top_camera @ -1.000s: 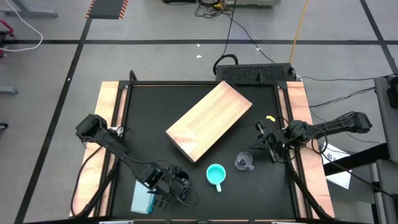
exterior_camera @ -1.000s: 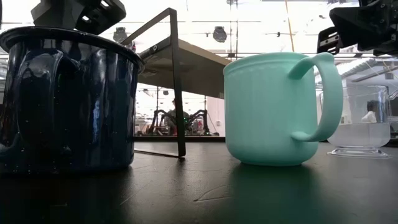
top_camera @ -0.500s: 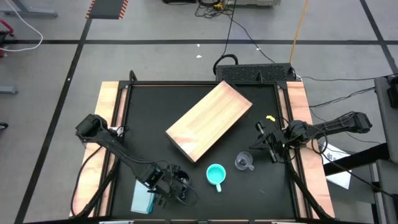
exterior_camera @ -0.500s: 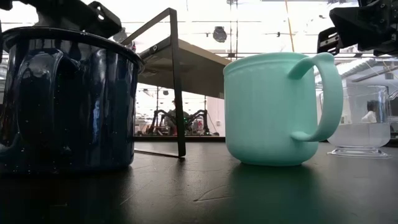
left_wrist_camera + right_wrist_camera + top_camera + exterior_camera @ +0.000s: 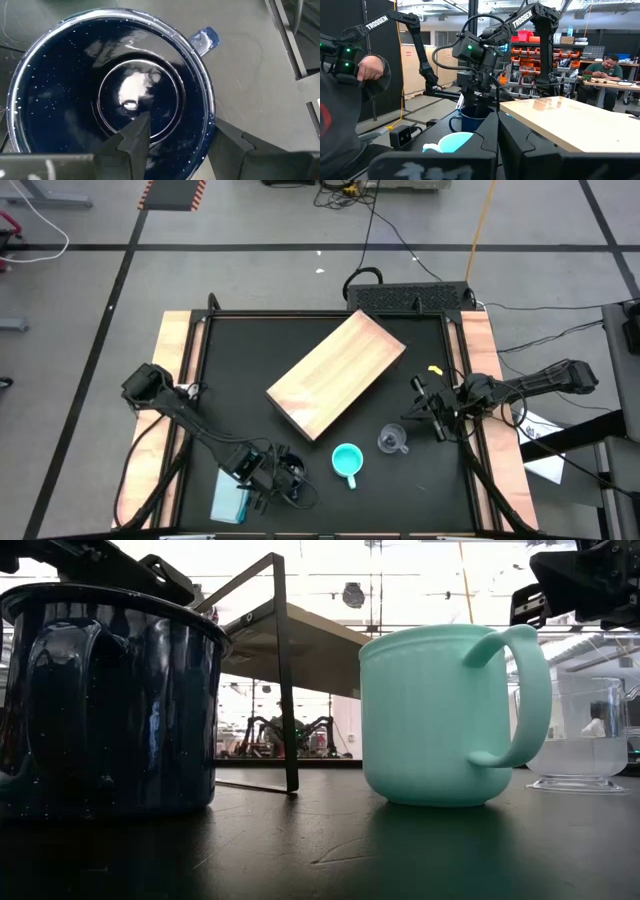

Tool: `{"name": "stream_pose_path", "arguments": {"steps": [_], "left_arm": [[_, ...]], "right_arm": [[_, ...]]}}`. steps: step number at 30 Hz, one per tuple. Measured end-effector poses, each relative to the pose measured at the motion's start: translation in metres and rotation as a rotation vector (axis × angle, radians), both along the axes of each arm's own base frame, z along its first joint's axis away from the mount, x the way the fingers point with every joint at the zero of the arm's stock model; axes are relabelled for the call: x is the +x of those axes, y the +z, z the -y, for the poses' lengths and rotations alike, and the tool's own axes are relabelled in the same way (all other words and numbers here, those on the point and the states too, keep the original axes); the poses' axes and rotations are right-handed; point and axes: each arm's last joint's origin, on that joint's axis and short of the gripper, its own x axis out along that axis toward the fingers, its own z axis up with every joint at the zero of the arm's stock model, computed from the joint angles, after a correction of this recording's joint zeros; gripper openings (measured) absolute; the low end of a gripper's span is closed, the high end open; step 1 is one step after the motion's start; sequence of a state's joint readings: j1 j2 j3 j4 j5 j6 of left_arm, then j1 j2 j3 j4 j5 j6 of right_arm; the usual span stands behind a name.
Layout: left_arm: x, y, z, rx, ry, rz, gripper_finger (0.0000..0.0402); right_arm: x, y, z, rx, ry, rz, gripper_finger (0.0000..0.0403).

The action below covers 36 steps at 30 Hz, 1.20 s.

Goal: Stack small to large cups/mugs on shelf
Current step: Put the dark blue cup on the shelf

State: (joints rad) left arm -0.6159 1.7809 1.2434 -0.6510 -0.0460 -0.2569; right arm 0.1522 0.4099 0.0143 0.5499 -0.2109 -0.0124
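Dark navy mug (image 5: 107, 85): it stands upright on the black table (image 5: 240, 370), near the front edge and toward the left. It is speckled blue inside, and nothing is in it. Its handle sticks out from the side.
Left gripper (image 5: 175, 137): it is right over the navy mug. One dark finger (image 5: 135, 140) reaches down inside the mug, and the other is just outside the wall. The rim sits between them. The fingers are apart, and I cannot tell if they squeeze the wall.
Turquoise mug (image 5: 346, 462): it stands upright just to the right of the navy mug, near the front. From above, it looks empty. In the low view its handle points toward the clear cup.
Clear cup (image 5: 391, 441): this small see-through cup stands upright, just to the right of the turquoise mug. Nothing can be seen in it.
Right gripper (image 5: 428, 412): it hangs in the air near the clear cup, on its right side, and does not touch it. Its fingers are close together and hold nothing.
Shelf (image 5: 336, 374): the long wooden board lies slanted in the middle of the table. No cup is on it.
Pale teal block (image 5: 229, 498): it lies flat at the front left, beside the left gripper.
Person (image 5: 342, 120): a person in dark clothes shows at the side in the right wrist view.
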Motion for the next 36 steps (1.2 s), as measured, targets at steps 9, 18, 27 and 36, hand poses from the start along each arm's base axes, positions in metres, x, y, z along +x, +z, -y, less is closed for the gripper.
{"name": "stream_pose_path", "arguments": {"steps": [9, 18, 27, 36], "left_arm": [[0.0003, 0.0001, 0.0002, -0.002, 0.000, 0.003, 0.0174], [0.0009, 0.0005, 0.0007, -0.004, -0.017, 0.013, 0.0103], [0.0010, 0.0028, 0.0000, 0.009, -0.015, 0.029, 0.0017], [0.0011, 0.0023, 0.0004, 0.011, -0.039, 0.028, 0.0017]], "right_arm": [[0.0000, 0.0000, 0.0000, 0.000, 0.000, 0.000, 0.0000], [0.0000, 0.0000, 0.0000, 0.000, 0.000, 0.000, 0.0000], [0.0000, 0.0001, 0.0000, 0.000, 0.000, 0.001, 0.0000], [0.0000, 0.0000, 0.0000, 0.000, 0.000, 0.000, 0.0000]]}}
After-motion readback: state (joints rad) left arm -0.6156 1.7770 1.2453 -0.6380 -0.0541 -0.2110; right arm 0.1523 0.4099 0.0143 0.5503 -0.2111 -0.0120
